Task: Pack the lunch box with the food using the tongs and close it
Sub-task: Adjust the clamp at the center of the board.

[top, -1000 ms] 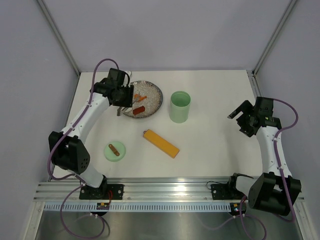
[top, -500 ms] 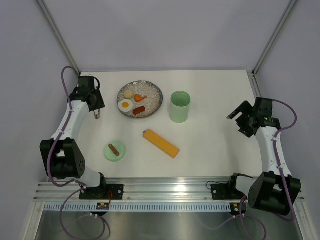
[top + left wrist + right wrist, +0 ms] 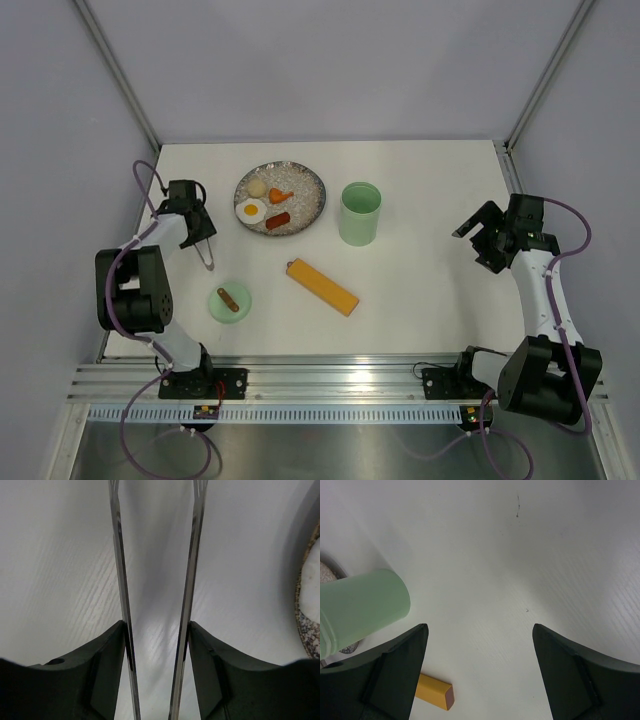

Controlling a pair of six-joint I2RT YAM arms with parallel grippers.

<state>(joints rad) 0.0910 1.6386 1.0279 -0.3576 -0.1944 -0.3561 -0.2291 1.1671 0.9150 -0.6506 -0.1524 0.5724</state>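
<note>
My left gripper (image 3: 198, 238) is at the table's left side, left of the plate, shut on the tongs (image 3: 207, 259). In the left wrist view, both slim metal arms of the tongs (image 3: 118, 555) lie against the inner faces of my left gripper (image 3: 156, 624), with nothing between their tips. The food lies on the grey speckled plate (image 3: 308, 188): a cream round piece (image 3: 257, 187), an orange piece (image 3: 280, 195), an egg-like piece (image 3: 250, 210) and a sausage piece (image 3: 278, 220). The lunch box (image 3: 360, 213) stands uncovered right of the plate. Its lid (image 3: 230, 301) lies near the front left. My right gripper (image 3: 478, 236) is open at the far right.
A long orange-yellow bar (image 3: 321, 287) lies between the lid and the lunch box. In the right wrist view, the lunch box (image 3: 360, 605) and the bar's end (image 3: 434, 690) sit to the left of my right gripper (image 3: 480, 630). The plate's rim (image 3: 306, 625) shows in the left wrist view.
My left arm has swung from over the plate to the table's left side, taking the tongs with it, then folded back toward me. The right arm has barely moved.
</note>
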